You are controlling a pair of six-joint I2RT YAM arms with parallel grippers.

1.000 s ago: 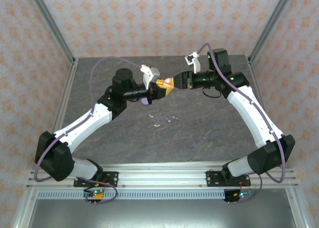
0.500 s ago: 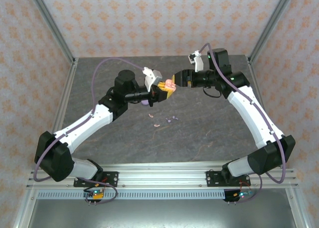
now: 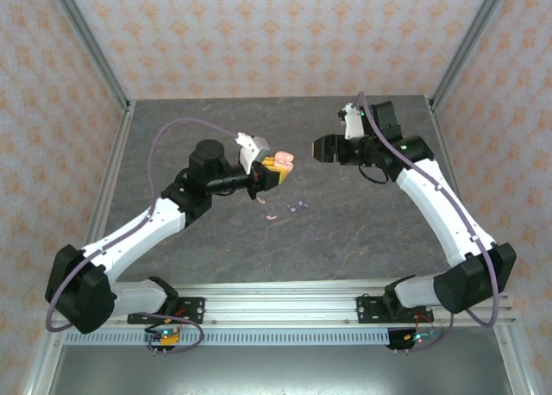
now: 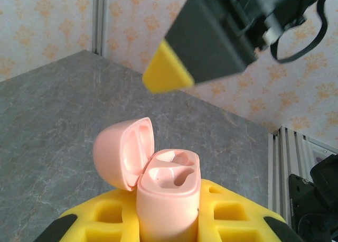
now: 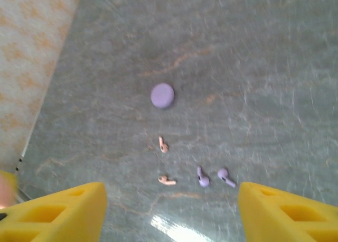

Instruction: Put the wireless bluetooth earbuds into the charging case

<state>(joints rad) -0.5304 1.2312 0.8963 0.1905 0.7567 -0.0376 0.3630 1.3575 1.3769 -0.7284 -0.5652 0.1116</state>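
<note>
Left tool clamps the open salmon-pink plastic charging case; right tool stands apart, empty. Tiny pink and purple stemmed earbuds lie near the round purple disc.

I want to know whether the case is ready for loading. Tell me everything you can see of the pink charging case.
The pink charging case looks like smooth, matte, rounded plastic. Its hinged lid stands open to the left in the left wrist view, and both moulded earbud wells look empty. It sits upright, clamped between the left gripper's yellow pads, raised above the table.
</note>
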